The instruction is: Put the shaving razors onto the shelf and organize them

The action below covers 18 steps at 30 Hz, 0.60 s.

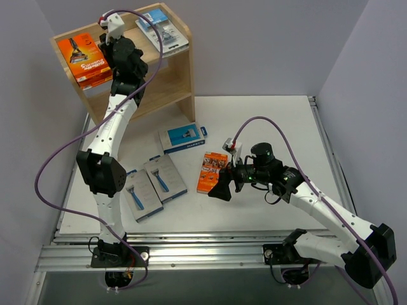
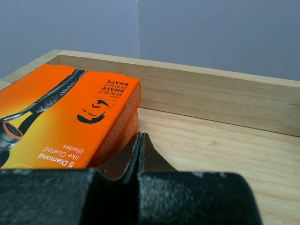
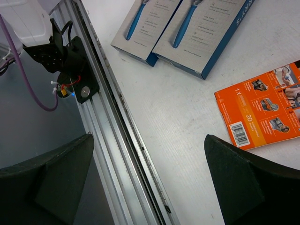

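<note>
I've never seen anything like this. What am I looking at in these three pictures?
This robot has a left arm and a right arm, each ending in a two-finger gripper. One picture looks down from above; the other two come from cameras on the wrists. The left gripper is shut and empty on top of the wooden shelf, beside an orange razor box; a clear blister pack lies there. The right gripper hangs open above the table, holding nothing. On the table lie two grey-and-blue boxes, a blue box and an orange pack.
</note>
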{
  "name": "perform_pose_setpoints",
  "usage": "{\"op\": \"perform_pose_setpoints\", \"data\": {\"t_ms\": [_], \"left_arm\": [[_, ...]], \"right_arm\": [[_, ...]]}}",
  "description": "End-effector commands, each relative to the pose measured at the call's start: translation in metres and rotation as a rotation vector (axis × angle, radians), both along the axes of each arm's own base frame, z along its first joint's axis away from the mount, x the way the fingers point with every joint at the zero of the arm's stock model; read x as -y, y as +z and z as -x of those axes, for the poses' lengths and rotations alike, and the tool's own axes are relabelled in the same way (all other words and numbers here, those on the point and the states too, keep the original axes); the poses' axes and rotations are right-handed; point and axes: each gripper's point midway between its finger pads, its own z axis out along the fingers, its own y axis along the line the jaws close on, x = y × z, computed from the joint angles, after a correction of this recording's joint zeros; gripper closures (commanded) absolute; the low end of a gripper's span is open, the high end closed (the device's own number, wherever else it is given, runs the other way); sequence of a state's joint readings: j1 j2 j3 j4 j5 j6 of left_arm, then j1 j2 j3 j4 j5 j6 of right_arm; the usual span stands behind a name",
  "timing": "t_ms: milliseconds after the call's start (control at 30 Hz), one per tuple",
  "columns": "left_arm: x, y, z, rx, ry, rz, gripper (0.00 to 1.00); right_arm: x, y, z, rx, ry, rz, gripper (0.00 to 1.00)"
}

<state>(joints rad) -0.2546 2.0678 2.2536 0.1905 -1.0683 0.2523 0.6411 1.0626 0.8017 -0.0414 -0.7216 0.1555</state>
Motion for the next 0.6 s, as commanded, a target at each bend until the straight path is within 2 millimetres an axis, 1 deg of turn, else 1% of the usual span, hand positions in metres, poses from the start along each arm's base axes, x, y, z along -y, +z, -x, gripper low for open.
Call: {"op": "perform_pose_setpoints", "data": {"t_ms": [0, 133, 233, 367, 567], "left_arm": [[-0.027, 0.036, 0.025, 0.073, 0.072, 0.003, 0.98], [-0.019, 0.045, 0.021, 0.088, 0.042, -0.019, 0.98], [-0.010, 0.051, 0.019, 0.096, 0.015, -0.037, 0.98], [0.002, 0.056, 0.017, 0.108, -0.013, -0.050, 0.98], [0.025, 0.068, 0.018, 0.125, -0.060, -0.071, 0.98]], "right_arm": [[-0.001, 0.008, -0.003, 0.026, -0.001, -0.022, 0.00], [-0.001, 0.008, -0.005, 0.033, -0.001, -0.021, 0.00], [-0.002, 0.006, -0.005, 0.028, 0.004, -0.014, 0.00], [-0.002, 0.009, -0.004, 0.038, 0.008, -0.019, 0.00], [-0.001, 0.012, -0.003, 0.046, 0.008, -0.028, 0.00]]}}
